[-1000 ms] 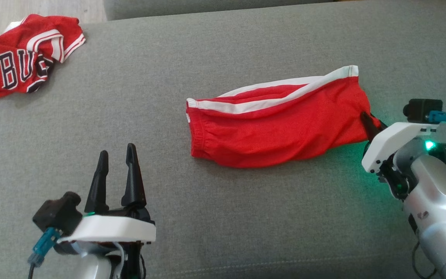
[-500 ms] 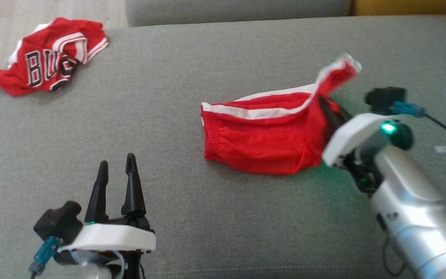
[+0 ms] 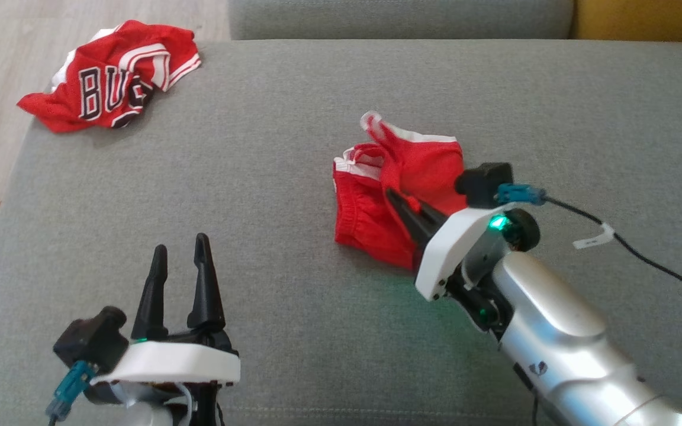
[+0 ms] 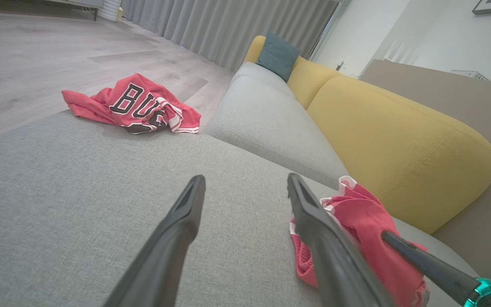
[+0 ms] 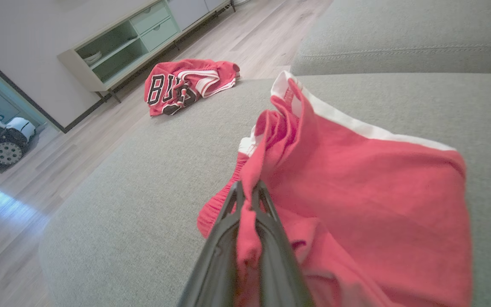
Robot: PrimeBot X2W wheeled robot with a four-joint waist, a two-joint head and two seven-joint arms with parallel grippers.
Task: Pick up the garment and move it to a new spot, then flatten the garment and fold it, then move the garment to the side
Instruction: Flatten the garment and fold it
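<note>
Right pincer is clamped tight on a pinch of the red shorts, which sit bunched mid sofa seat, one end lifted over the rest, I'd guess to fold them. Left pincer hovers near the front edge, fingers apart, probably just keeping clear.

Left tool, right tool: long black tapered fingers, white wrist plates, black cams with teal plugs. Right forearm silver, small dark logo, green LED, black cable with white tag.
</note>
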